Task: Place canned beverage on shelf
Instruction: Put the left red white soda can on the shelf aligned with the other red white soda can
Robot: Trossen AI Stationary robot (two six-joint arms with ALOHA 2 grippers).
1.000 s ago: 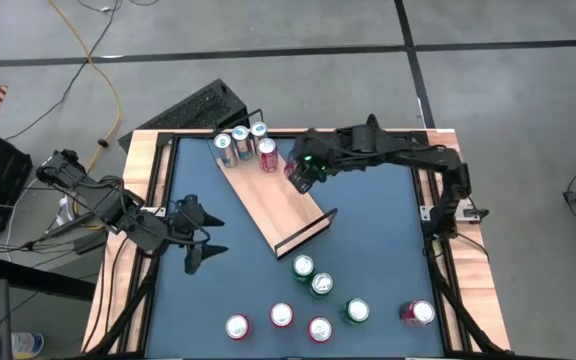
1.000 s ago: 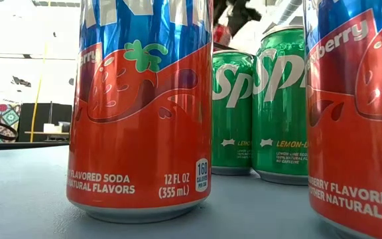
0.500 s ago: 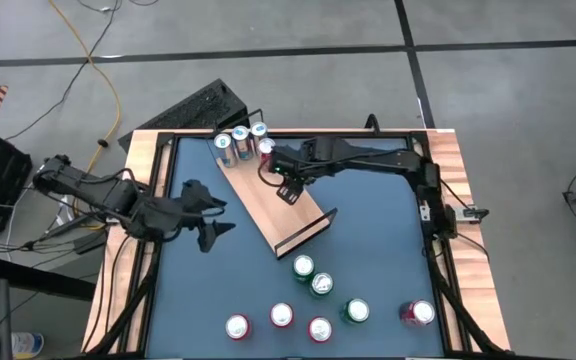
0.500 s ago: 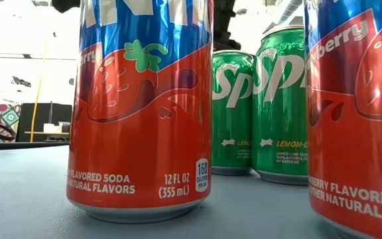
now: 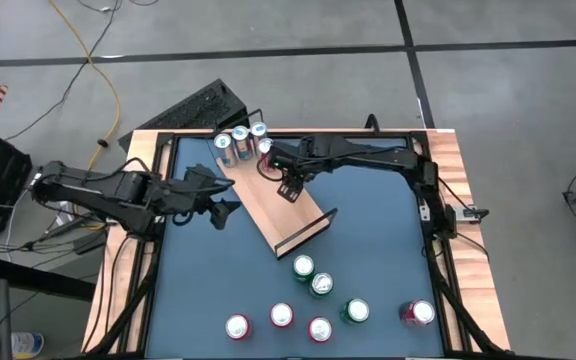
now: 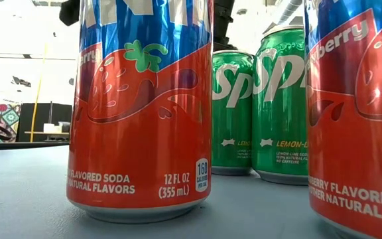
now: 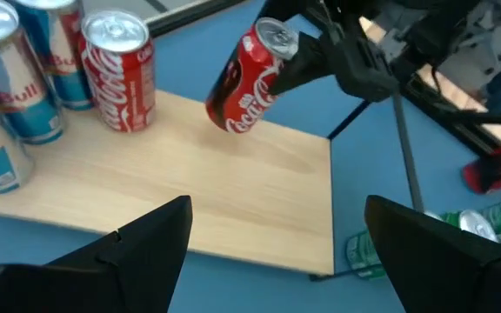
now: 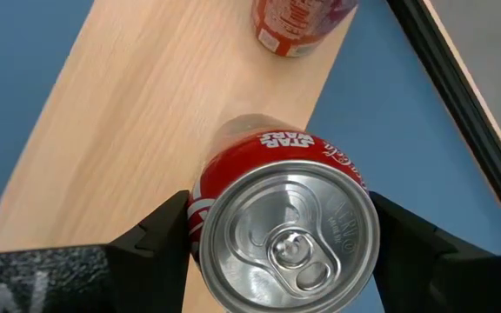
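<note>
Gripping tilted red cola can [image 7: 249,78] between right jaws above shelf [image 7: 190,191]; left jaws wide open, empty.

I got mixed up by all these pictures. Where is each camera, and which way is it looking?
High view: above the table, looking straight down; both arms show, left gripper by the shelf.
Low view: at tabletop height, looking level across past big soda cans; only dark arm bits up top.
Left wrist view: looks past its own open fingers at the shelf.
Right wrist view: looks down its fingers onto the red cola can.
Both wrist views share that can.
</note>
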